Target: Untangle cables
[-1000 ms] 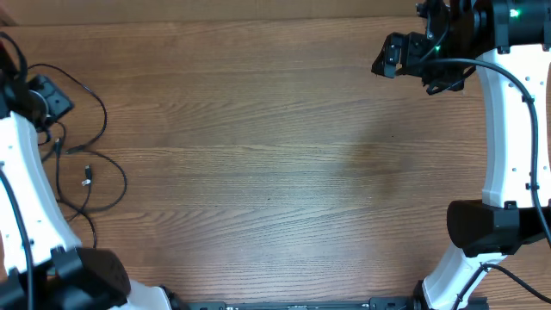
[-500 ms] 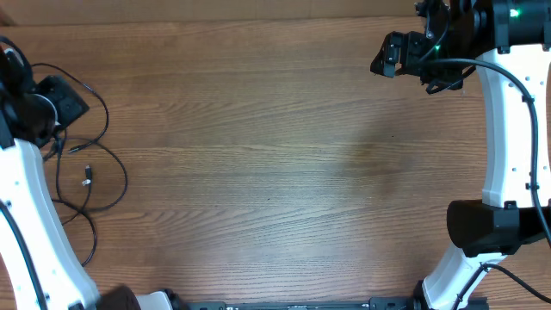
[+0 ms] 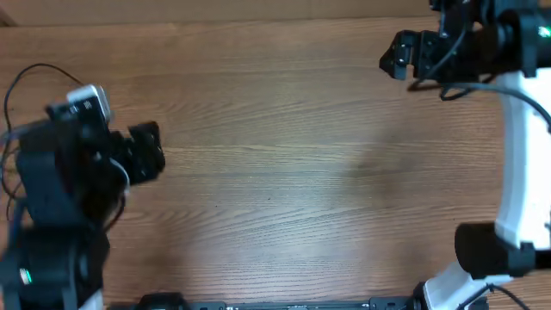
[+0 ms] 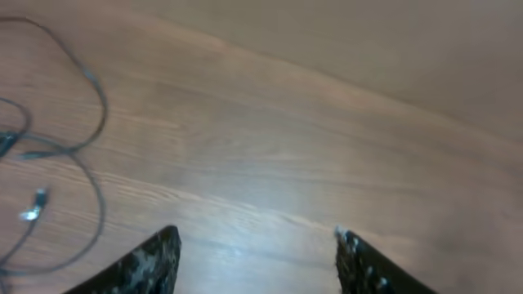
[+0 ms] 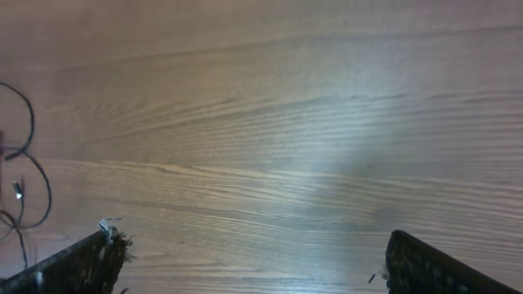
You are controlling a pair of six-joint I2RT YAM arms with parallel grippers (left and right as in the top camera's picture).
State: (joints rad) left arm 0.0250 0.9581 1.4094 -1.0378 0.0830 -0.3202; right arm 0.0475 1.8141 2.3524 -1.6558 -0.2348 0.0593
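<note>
The cables [image 4: 78,151] are thin black cords lying in loose loops on the wooden table, with a small silvery plug end [image 4: 33,208]. In the left wrist view they lie at the far left, apart from my left gripper [image 4: 257,253], which is open and empty. In the overhead view the left arm covers most of them; only one loop [image 3: 21,82] shows at the left edge, and my left gripper [image 3: 146,153] points right. The cables also show small at the left of the right wrist view [image 5: 24,163]. My right gripper [image 5: 245,261] is open and empty, high at the back right [image 3: 398,56].
The wooden table [image 3: 293,172] fills all views. The left arm's white and black body [image 3: 60,189] stands over the table's left side. The right arm's white link [image 3: 516,155] runs down the right edge to its base [image 3: 491,250].
The left arm has swung from the left edge inward over the cables, its gripper now pointing right and hiding most of them. The right gripper has shifted slightly right.
</note>
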